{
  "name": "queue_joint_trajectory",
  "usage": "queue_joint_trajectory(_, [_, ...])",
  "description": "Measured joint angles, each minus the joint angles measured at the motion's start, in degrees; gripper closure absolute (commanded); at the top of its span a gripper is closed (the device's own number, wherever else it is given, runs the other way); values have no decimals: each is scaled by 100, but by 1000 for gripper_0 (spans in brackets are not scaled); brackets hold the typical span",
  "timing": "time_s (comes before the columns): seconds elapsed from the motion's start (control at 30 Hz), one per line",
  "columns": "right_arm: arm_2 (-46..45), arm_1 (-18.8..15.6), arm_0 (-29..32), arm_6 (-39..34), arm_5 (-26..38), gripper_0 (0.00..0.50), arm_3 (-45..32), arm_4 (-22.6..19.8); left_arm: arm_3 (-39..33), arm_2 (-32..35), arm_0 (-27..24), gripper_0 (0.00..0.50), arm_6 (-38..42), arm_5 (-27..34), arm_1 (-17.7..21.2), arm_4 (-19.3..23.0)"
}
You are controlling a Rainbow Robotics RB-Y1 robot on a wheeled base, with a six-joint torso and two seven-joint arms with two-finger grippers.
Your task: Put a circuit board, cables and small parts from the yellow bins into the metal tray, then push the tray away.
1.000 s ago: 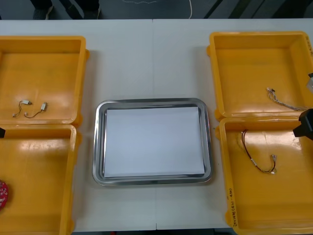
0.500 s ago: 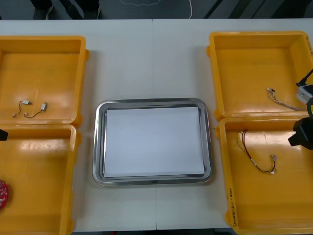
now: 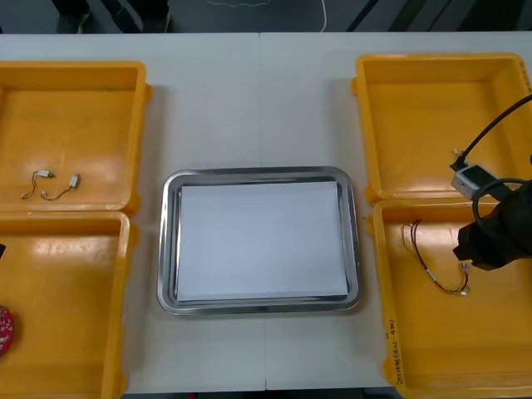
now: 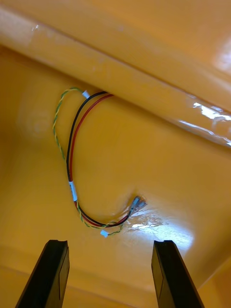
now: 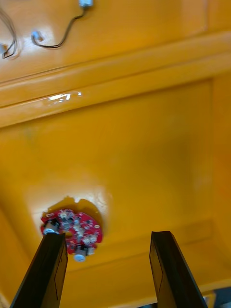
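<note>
Right gripper (image 4: 109, 245): fingers released, apart, empty, over the near right bin (image 3: 449, 349); cable (image 4: 70, 159) on the bin floor just beyond them.
Left gripper (image 5: 107, 236): fingers released, over the near left bin (image 3: 66, 316); circuit board (image 5: 72, 230) beside one finger.
Tray (image 3: 166, 249): middle of the table (image 3: 249, 100), white inside.

Yellow bins (image 3: 75, 108), red circuit board (image 5: 72, 230)

The yellow bins (image 3: 66, 137) look like glossy, smooth plastic; the metal tray (image 3: 169, 249) has a shiny rim and matt white inside.
</note>
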Motion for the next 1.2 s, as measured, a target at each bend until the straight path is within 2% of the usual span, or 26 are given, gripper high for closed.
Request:
queue_joint_trajectory(0.13, [145,0,112,0,-281,0,0,69,0,2,72,0,-1787,0,0,34])
queue_joint_trajectory(0.2, [189,0,186,0,-454,0,0,100,0,2,91,0,-2311,0,0,46])
queue_joint_trajectory(0.47, [346,-1,428,1,-884,0,0,184,94,2,113,0,-2512,0,0,58])
queue_joint_trajectory(0.57, [462,-1,486,1,-1047,0,0,349,332,2,113,0,-2900,0,0,58])
queue_joint_trajectory(0.87, [833,-2,504,0,-1238,0,0,704,931,2,118,0,-5961,0,207,46])
queue_joint_trajectory(1.07, [994,-3,513,0,-1405,0,16,755,967,2,320,0,-6171,-4,429,-14])
queue_joint_trajectory(1.2, [1102,-4,516,1,-1650,0,172,755,969,2,563,0,-6171,-227,467,-90])
